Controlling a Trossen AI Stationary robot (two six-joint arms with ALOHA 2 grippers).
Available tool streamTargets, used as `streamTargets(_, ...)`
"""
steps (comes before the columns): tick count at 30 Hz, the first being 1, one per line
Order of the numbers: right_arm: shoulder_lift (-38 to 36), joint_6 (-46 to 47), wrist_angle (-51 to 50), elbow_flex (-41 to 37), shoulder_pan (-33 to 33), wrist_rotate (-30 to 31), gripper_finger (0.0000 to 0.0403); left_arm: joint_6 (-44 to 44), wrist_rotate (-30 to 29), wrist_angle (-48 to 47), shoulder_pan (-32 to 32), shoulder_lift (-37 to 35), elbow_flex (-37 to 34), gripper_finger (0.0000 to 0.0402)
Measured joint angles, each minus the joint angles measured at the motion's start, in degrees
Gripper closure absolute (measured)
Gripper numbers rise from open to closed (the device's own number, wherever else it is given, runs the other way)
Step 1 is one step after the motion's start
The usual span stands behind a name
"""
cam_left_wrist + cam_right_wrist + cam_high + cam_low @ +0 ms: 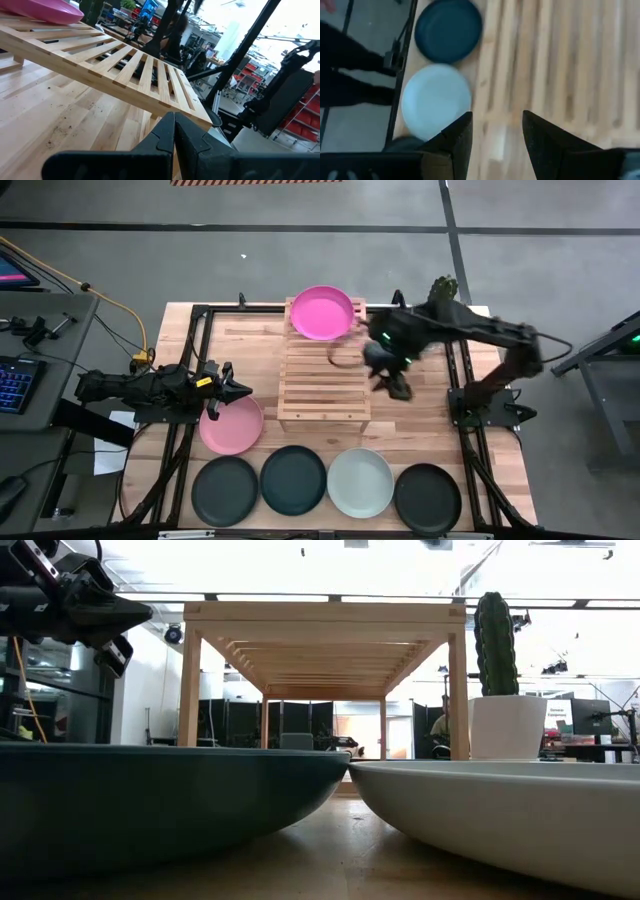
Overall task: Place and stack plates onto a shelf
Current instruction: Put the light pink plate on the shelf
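Note:
One pink plate [322, 312] lies on the far end of the slatted wooden shelf [323, 380]. A second pink plate [232, 426] lies flat on the table left of the shelf. Along the near edge lie a dark plate [225, 491], a teal plate [293, 480], a pale mint plate [360, 482] and another dark plate [428, 498]. My left gripper [238, 390] is shut and hovers over the far rim of the table's pink plate; the low view shows this gripper [118, 618] well above the table. My right gripper [497, 131] is open, by the shelf's right side [396, 383], touching nothing.
A cactus in a white pot [505, 690] stands at the table's far right, behind the right arm. The near half of the shelf top [135, 70] is bare slats. Black frame rails [190, 370] run along both sides of the table.

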Motion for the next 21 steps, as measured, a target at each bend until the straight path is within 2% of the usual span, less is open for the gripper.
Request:
streamTargets(3, -8.94, 6.72, 5.39, -12.24, 3.89, 3.18, 0.0249, 0.0, 0.0, 0.0, 0.01, 0.0, 0.01, 0.0401)
streamTargets(7, -21.11, 20.49, 17.34, -29.42, 8.57, 5.58, 0.0249, 0.0, -0.01, 0.0, 0.0, 0.0, 0.0, 0.0401)
streamTargets(11, -30.26, 33.11, 29.03, -41.33, 11.62, 6.79, 0.0249, 0.0, -0.02, 0.01, -0.01, 0.0, 0.01, 0.0401)
streamTargets(15, -35.39, 37.19, 37.24, -47.23, 12.97, 8.72, 0.0249, 0.0, -0.02, 0.02, -0.01, 0.0, 0.01, 0.0401)
streamTargets(21, -37.18, 35.67, 45.47, -48.79, 12.89, 14.52, 0.0249, 0.0, -0.02, 0.0, 0.01, 0.0, 0.01, 0.0401)
